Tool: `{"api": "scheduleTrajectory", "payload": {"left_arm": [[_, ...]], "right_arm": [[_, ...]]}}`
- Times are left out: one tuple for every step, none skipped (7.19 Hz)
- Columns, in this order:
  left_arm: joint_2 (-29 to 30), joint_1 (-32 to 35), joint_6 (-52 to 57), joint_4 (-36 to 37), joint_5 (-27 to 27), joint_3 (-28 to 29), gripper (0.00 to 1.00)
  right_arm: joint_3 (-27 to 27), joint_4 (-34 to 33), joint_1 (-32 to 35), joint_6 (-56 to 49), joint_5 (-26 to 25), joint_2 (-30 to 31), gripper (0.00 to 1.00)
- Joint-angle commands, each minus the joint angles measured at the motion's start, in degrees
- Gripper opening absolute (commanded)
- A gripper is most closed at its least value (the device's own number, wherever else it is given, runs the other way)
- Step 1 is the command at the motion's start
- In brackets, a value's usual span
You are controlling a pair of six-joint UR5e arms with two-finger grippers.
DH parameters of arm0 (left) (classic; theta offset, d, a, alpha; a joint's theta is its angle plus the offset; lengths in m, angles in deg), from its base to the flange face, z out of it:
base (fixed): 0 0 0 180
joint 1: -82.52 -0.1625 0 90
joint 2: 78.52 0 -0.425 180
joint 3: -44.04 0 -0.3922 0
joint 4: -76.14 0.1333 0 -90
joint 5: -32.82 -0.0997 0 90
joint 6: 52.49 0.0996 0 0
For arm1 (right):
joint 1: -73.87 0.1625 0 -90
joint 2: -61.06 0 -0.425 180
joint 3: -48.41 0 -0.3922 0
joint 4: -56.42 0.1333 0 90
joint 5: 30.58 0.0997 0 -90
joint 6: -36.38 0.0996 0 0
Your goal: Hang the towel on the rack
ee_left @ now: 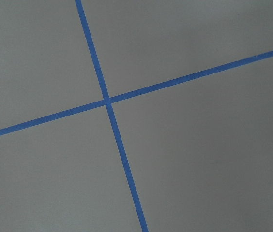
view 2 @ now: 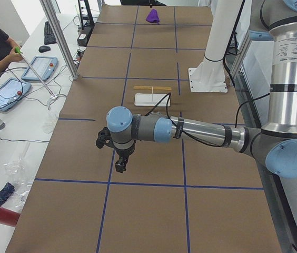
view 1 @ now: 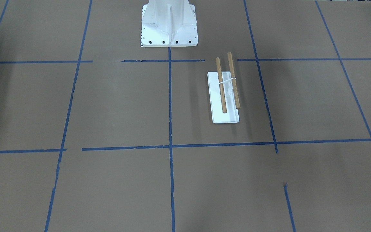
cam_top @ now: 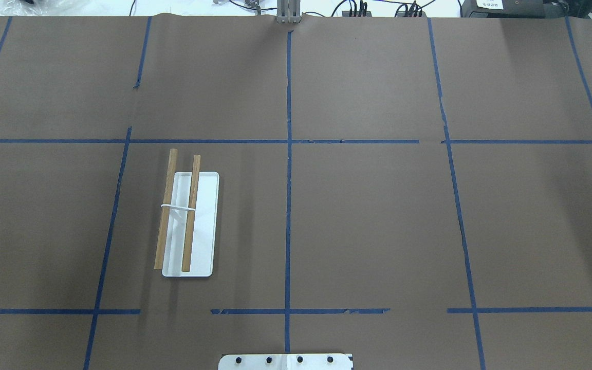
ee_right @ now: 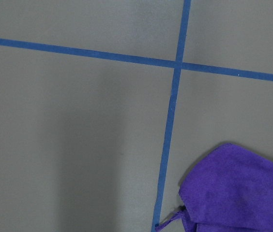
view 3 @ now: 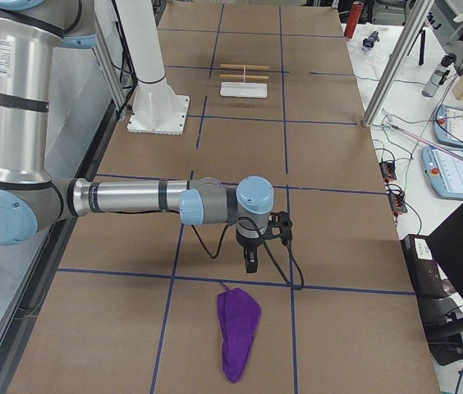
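The deep-purple towel (view 3: 238, 332) lies crumpled on the brown table at the robot's right end; it also shows in the right wrist view (ee_right: 238, 193) and far off in the exterior left view (view 2: 152, 16). The rack (cam_top: 188, 236), two wooden dowels over a white base, stands on the robot's left half (view 1: 222, 93) (view 2: 152, 88) (view 3: 244, 77). My right gripper (view 3: 250, 264) points down just short of the towel, apart from it. My left gripper (view 2: 120, 166) hangs over bare table, nearer the camera than the rack. I cannot tell whether either is open or shut.
The white bolted pedestal (view 1: 169, 25) (cam_top: 285, 361) stands at the robot's side of the table, near the rack. Blue tape lines (ee_left: 107, 101) grid the brown surface. Metal posts (view 2: 59, 37) (view 3: 396, 57) and an operator's desk with tablets (view 2: 6, 92) border the far edge.
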Motion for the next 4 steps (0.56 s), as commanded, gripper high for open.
{"api": "scheduleTrajectory", "payload": {"left_arm": [[-0.5, -0.1, 0.2, -4.7, -0.1, 0.6, 1.00], [-0.6, -0.1, 0.1, -6.1, -0.2, 1.4, 1.00], [-0.6, -0.2, 0.1, -6.2, -0.2, 1.8, 1.00], [-1.4, -0.1, 0.2, -6.5, 0.0, 2.2, 1.00]], "right_arm": [[-0.5, 1.5, -2.0, -0.3, -0.1, 0.3, 1.00], [-0.6, 1.5, -5.7, 0.0, -0.6, 0.2, 1.00], [-1.2, 1.5, -7.1, 0.3, -1.5, 0.1, 1.00], [-2.7, 1.5, -7.1, 0.3, -2.7, 0.1, 1.00]]}}
